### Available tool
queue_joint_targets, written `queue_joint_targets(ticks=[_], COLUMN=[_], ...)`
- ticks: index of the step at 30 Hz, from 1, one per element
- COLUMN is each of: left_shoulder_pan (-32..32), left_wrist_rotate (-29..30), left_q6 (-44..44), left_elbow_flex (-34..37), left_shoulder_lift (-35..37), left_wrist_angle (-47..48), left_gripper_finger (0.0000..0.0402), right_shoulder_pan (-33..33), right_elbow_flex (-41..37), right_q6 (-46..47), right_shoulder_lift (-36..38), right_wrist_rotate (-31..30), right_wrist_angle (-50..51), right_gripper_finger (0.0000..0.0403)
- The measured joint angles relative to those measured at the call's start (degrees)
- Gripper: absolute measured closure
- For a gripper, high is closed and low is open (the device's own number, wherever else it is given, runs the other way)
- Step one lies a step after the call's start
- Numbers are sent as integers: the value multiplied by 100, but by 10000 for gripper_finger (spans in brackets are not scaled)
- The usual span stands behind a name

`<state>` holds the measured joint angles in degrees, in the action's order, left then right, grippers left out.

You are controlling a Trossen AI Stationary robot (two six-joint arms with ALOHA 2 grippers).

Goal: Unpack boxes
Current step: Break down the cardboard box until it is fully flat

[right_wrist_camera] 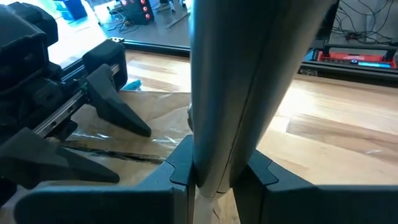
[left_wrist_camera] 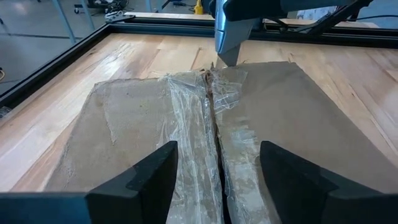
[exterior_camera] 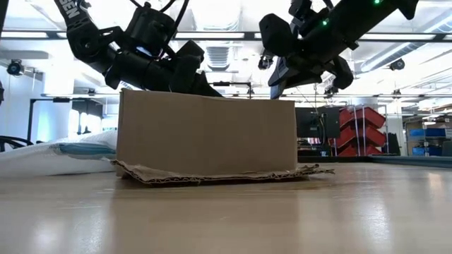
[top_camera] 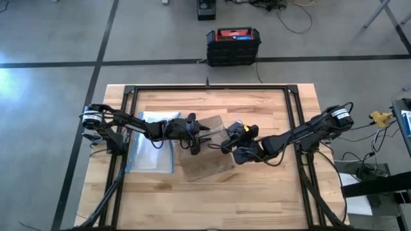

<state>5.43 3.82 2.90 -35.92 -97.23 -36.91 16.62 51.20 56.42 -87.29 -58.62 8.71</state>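
A brown cardboard box [top_camera: 207, 159] [exterior_camera: 205, 134] stands mid-table, its top flaps shut under crinkled clear tape [left_wrist_camera: 196, 124] along the seam. My left gripper [top_camera: 200, 133] [left_wrist_camera: 217, 149] is open over the box top, one finger on either side of the taped seam. My right gripper [top_camera: 230, 138] [right_wrist_camera: 217, 169] is shut on a grey tool [right_wrist_camera: 242, 74] [left_wrist_camera: 227, 31]. The tool points down at the end of the seam away from my left gripper. In the low view both grippers sit just above the box's top edge. My left gripper: I cannot tell whether its fingers touch the box top. My right gripper pinches the grey tool's body [right_wrist_camera: 214, 155] between its two fingers, which lie along it. The tool slants down from above, and its tip [left_wrist_camera: 227, 61] meets the box top at the seam's end.
A flat clear pouch with a blue edge [top_camera: 151, 154] [exterior_camera: 78, 144] lies on the table left of the box. A black-and-red case [top_camera: 232, 45] stands on the floor beyond the far edge. Bare wood shows at the near side [top_camera: 212, 205].
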Motion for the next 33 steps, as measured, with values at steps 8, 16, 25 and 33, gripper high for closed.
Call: queue_joint_targets(ticks=[8,16,25,33], left_shoulder_pan=[0,2,2,8], left_wrist_rotate=[-20,26,24,26], left_q6=[0,26,31,35], left_elbow_flex=[0,0,0,0], left_shoulder_lift=[0,0,2,4], left_wrist_angle=[3,-6,-4,-2], left_gripper_finger=[187,189,185,190], right_shoulder_pan=[122,-30,-352,-304], right_elbow_flex=[57,195,186,186], right_q6=[53,40,94,79], right_shoulder_lift=[18,4,-245,-264], right_wrist_rotate=[-34,-345,-296,-258], right_wrist_angle=[42,-115,-84,-52], right_gripper_finger=[353,353,353,353])
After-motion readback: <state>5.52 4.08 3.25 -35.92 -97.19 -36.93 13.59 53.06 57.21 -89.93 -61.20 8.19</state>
